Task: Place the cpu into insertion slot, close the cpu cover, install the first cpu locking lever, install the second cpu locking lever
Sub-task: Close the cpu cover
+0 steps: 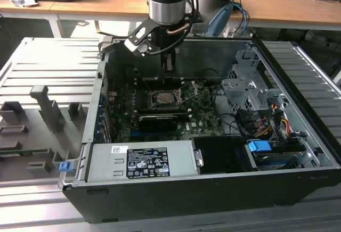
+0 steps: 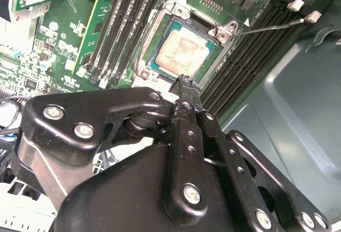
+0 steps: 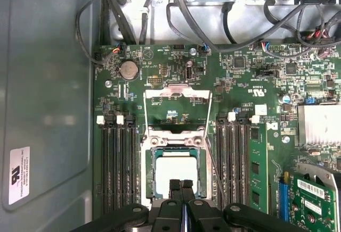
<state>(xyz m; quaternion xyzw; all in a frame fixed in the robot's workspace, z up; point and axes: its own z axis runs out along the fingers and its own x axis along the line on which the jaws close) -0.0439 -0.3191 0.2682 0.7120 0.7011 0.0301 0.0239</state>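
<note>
The gripper point(image 3: 181, 185) is seen closed in both wrist views, its two black fingertips point(image 2: 184, 83) pressed together in a narrow point. The point is held just over one edge of the cpu point(image 3: 176, 174), whose dull silvery-tan face is turned upward. The cpu is seated flat in the slot point(image 3: 150, 173), square to its dark frame. The cover point(image 3: 177, 94) is open, swung up on the side of the slot away from the fingertips, and green board is seen through its window. In the second wrist view a thin metal lever point(image 2: 272, 26) is seen reaching out from one corner of the slot, over the memory slots point(image 2: 250, 46). The slot is set near the middle of the board point(image 3: 256, 83), with a bank of long black memory slots along each of two opposite sides. A round coin battery point(image 3: 128, 70) is mounted past the open cover, and black cables point(image 3: 160, 8) are looped beyond that edge of the board. In the exterior view the arm point(image 1: 168, 0) is lowered from above into an open computer case point(image 1: 213, 195), which lies on a grey ribbed table point(image 1: 58, 61). A grey power supply point(image 1: 138, 160) is fitted along the near edge of the case.
</note>
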